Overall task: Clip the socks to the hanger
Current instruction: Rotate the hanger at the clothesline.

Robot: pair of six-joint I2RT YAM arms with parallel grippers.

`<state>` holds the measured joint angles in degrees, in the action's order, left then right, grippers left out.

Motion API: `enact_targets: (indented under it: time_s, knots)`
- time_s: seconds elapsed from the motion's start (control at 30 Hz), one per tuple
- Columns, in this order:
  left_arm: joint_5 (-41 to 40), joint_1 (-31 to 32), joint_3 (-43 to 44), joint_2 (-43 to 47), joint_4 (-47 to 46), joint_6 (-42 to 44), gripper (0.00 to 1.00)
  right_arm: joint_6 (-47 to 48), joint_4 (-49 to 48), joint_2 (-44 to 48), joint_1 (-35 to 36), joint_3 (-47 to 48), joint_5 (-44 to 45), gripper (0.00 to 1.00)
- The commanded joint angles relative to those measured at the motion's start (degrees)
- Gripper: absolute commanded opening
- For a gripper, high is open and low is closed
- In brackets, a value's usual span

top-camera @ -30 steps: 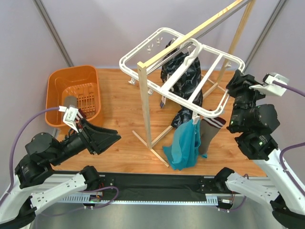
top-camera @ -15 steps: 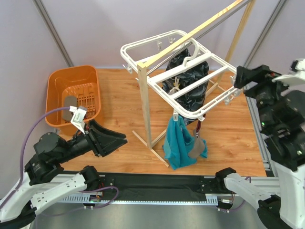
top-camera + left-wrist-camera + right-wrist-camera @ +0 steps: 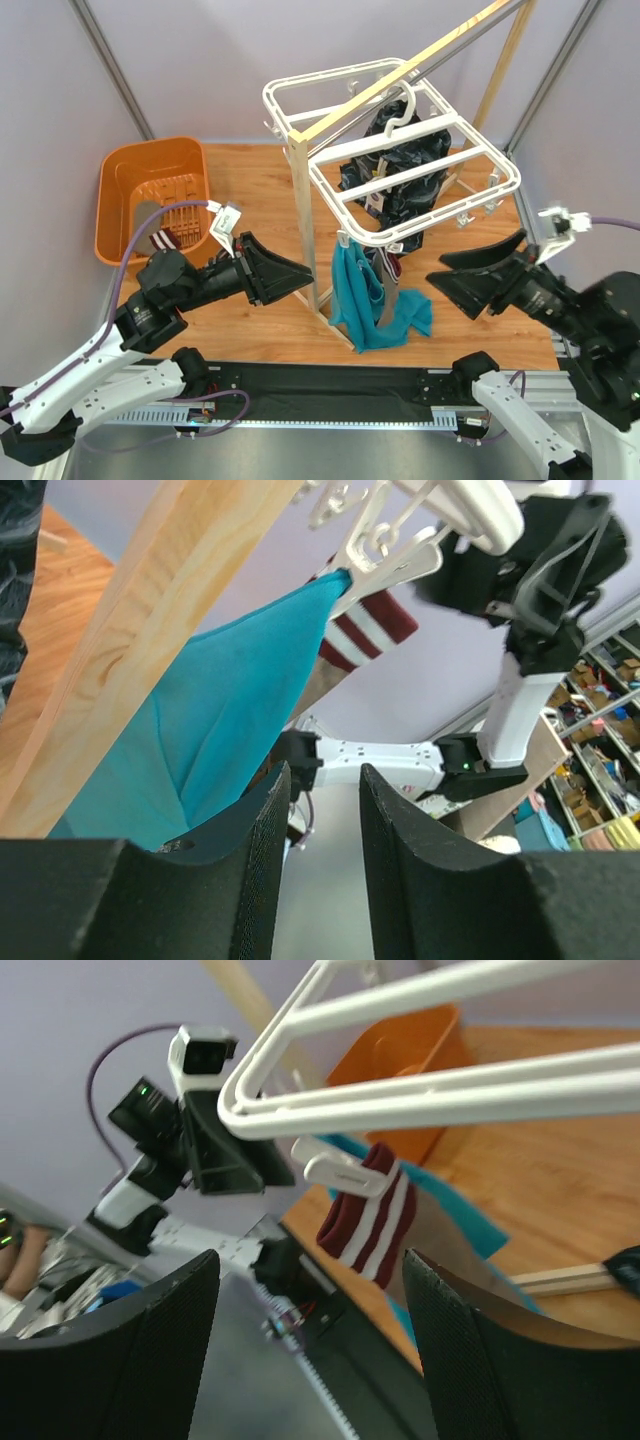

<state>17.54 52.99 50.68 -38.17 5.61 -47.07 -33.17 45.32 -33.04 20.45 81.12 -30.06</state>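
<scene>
The white hanger [image 3: 400, 150] hangs by its hook from the wooden pole rack [image 3: 305, 200]. At the hanger's near edge, a clip [image 3: 340, 1172] holds one sock [image 3: 370, 1220] by its maroon-and-white cuff, next to a teal cloth [image 3: 355, 290]. In the top view this sock [image 3: 386, 300] shows as a grey strip against the teal. Another sock [image 3: 150, 213] lies in the orange basket [image 3: 125, 170]. My left gripper [image 3: 300, 278] points at the teal cloth from the left, its jaws narrowly open and empty [image 3: 322, 780]. My right gripper [image 3: 440, 280] faces the sock from the right, wide open and empty [image 3: 310, 1255].
A black patterned garment [image 3: 400, 180] hangs under the middle of the hanger. The rack's wooden post [image 3: 130, 630] stands close beside my left gripper. The rack's feet rest on the wooden tabletop [image 3: 240, 190]. Grey walls enclose the table.
The hanger has swung round on its hook. My right gripper left the frame's right edge, moved toward the sock and opened wider. My left arm advanced right toward the teal cloth, jaws narrowing.
</scene>
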Motion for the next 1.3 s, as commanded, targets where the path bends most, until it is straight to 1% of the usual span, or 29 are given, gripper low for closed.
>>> enact_targets:
  time_s: [0.0,0.07,0.13,0.2,0.23,0.3,0.37,0.43,0.47,0.5,0.53,0.57,0.6,0.67,0.7,0.77,0.8,0.87,0.9,0.97,1.0,1.03,1.13,1.17,1.2,1.27]
  knots:
    - [0.0,-0.1,-0.4,0.6,-7.6,-0.5,0.41,-8.7,-12.4,3.0,-0.1,-4.0,-19.3,0.75]
    - [-2.4,-0.1,1.1,2.0,-2.8,1.5,0.42,-8.5,-11.1,3.9,-0.6,-3.8,-17.5,0.76]
    - [-4.4,-0.1,3.8,3.0,3.1,3.9,0.43,-9.6,-10.3,4.0,-2.3,-4.4,-18.2,0.76]
    - [-5.2,-0.1,4.7,4.2,5.2,4.8,0.45,-6.7,-2.1,1.9,-4.7,-3.2,-18.9,0.73]
    - [-5.9,-0.1,5.2,4.5,6.7,5.4,0.45,-4.1,0.2,2.0,-4.4,-3.8,-18.3,0.73]
    - [-6.7,-0.1,5.3,5.6,7.9,5.8,0.46,-3.5,0.5,3.2,-3.5,-4.8,-17.2,0.73]
    - [-8.2,-0.1,5.1,6.5,9.7,6.0,0.47,-5.0,1.0,3.4,-3.0,-5.6,-18.3,0.73]
    - [-9.8,-0.1,5.2,6.8,11.6,6.4,0.47,-5.9,0.0,3.1,-1.3,-7.1,-20.0,0.73]
    - [-10.4,-0.1,5.4,6.9,12.1,6.5,0.48,-5.6,0.1,2.7,0.8,-8.4,-19.4,0.73]
    - [-10.4,-0.1,5.4,6.8,12.5,6.6,0.48,-3.9,2.2,1.7,0.8,-8.3,-19.4,0.73]
    - [-10.6,-0.1,5.5,6.7,12.6,6.7,0.48,-0.7,4.9,0.6,3.2,-7.6,-16.8,0.73]
    - [-10.6,-0.1,5.6,6.5,12.7,6.6,0.48,1.9,10.6,-1.6,4.6,-5.9,-14.7,0.73]
    - [-10.2,-0.1,5.6,6.2,12.6,6.6,0.48,5.7,12.9,-2.4,6.4,-5.6,-11.0,0.73]
    - [-10.0,-0.1,5.5,6.0,12.5,6.2,0.48,6.1,12.8,-1.6,7.6,-8.2,-10.7,0.72]
    - [-10.1,-0.1,5.3,5.9,12.5,6.1,0.48,5.9,12.3,-1.1,8.4,-12.6,-10.4,0.72]
    - [-10.6,-0.1,4.6,6.1,12.8,5.8,0.48,7.2,12.0,1.0,10.8,-16.8,-5.9,0.69]
    - [-11.2,-0.1,3.9,6.2,12.7,5.5,0.48,8.3,12.0,1.8,14.1,-21.4,-0.4,0.66]
    - [-11.4,-0.1,3.4,6.1,12.5,5.4,0.49,8.2,11.6,3.1,18.6,-25.1,5.5,0.64]
    - [-11.2,-0.1,3.5,5.7,12.8,5.5,0.50,7.6,11.1,5.3,23.5,-28.0,11.2,0.64]
    - [-10.9,-0.1,3.6,5.1,12.8,5.6,0.50,4.2,8.3,8.7,28.3,-31.6,17.4,0.63]
    - [-10.8,-0.1,3.5,5.0,12.9,5.6,0.50,2.7,7.1,12.0,32.2,-33.5,22.0,0.63]
    - [-10.8,-0.1,3.3,4.9,12.8,5.7,0.50,1.5,5.6,13.6,33.5,-38.1,23.5,0.64]
    - [-10.8,-0.1,2.4,4.9,12.1,5.4,0.50,-2.9,-2.7,14.4,39.4,-44.8,28.7,0.68]
    - [-10.9,-0.1,2.2,4.9,12.1,5.4,0.50,-5.6,-2.7,13.3,41.5,-45.2,32.6,0.69]
    - [-10.5,-0.1,2.1,4.7,12.2,5.4,0.51,-7.3,-2.2,11.5,46.7,-45.0,42.4,0.74]
    - [-10.3,-0.1,2.1,4.6,12.5,5.5,0.51,-12.5,-2.3,5.9,53.5,-44.2,52.5,0.81]
